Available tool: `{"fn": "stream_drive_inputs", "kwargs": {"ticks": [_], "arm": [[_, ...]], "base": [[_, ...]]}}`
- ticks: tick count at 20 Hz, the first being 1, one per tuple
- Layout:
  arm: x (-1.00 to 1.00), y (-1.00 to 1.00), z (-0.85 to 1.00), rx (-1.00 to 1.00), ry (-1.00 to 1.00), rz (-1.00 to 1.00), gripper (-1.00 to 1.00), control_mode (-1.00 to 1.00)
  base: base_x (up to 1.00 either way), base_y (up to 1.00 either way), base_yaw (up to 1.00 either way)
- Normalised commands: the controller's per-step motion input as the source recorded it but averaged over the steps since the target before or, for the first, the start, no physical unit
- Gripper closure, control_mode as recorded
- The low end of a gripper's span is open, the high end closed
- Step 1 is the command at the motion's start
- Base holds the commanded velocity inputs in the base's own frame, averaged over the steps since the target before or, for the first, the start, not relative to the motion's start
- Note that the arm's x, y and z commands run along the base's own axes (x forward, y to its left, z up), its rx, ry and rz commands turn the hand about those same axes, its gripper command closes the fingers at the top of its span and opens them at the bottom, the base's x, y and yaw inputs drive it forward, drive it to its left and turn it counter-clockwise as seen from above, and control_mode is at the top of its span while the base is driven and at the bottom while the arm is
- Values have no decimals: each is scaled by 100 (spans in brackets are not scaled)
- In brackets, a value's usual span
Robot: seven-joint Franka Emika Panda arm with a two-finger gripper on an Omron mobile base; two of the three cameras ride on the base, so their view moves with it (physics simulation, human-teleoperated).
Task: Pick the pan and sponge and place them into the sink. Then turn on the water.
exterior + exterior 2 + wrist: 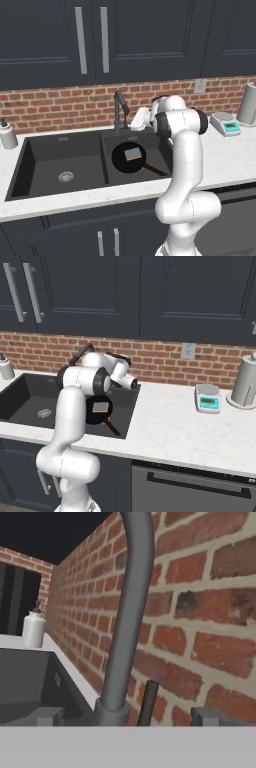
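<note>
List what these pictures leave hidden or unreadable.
- Faucet spout: cut off by the hand view's top edge.
- Pan: the arm covers its left part in the right base view.
- Scale display: too small to read.

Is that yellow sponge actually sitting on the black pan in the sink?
Touching. In the left base view the sponge lies flat on the pan inside its rim, in the smaller basin of the sink.
</note>
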Motion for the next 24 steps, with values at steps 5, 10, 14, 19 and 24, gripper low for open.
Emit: {"fn": "stream_drive_inputs", "kwargs": {"ticks": [5, 10, 14, 19, 24], "arm": [[28, 2, -18, 0, 7, -2, -100, -100], [20, 8, -20, 0, 10, -3, -100, -100], [7, 11, -6, 0, 6, -3, -100, -100], [4, 9, 0, 3, 0, -2, -100, -100], [9, 2, 0, 3, 0, -1, -100, -100]], "base": [[0, 0, 0], [0, 0, 0], [0, 0, 0], [0, 0, 0], [0, 0, 0]]}}
